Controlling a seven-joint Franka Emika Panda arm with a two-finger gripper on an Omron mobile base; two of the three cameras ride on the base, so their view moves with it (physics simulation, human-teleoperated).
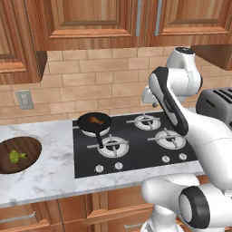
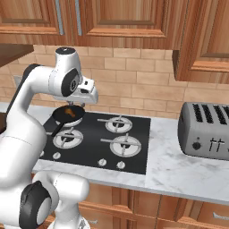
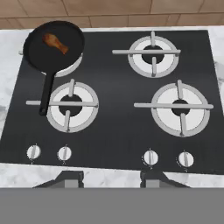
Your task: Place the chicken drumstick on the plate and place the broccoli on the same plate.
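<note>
The chicken drumstick (image 3: pixel 55 43) is a small orange-brown piece lying in a black frying pan (image 3: pixel 39 54) on the hob's back left burner. It also shows as the drumstick (image 1: pixel 94 120) in the left base view and the drumstick (image 2: pixel 68 111) in the right base view. The broccoli (image 1: pixel 16 156), yellowish-green, rests on a dark round wooden board (image 1: pixel 27 147) at the left of the counter. My gripper (image 3: pixel 109 180) hangs high over the hob, looking down at it, open with nothing between its fingertips. The plate is out of view.
The black four-burner hob (image 3: pixel 118 127) has a row of knobs along its front edge. The pan's handle (image 3: pixel 47 94) points toward the front left burner. A grey toaster (image 2: pixel 205 129) stands on the marble counter (image 2: pixel 170 165) to the right. Wooden cabinets hang overhead.
</note>
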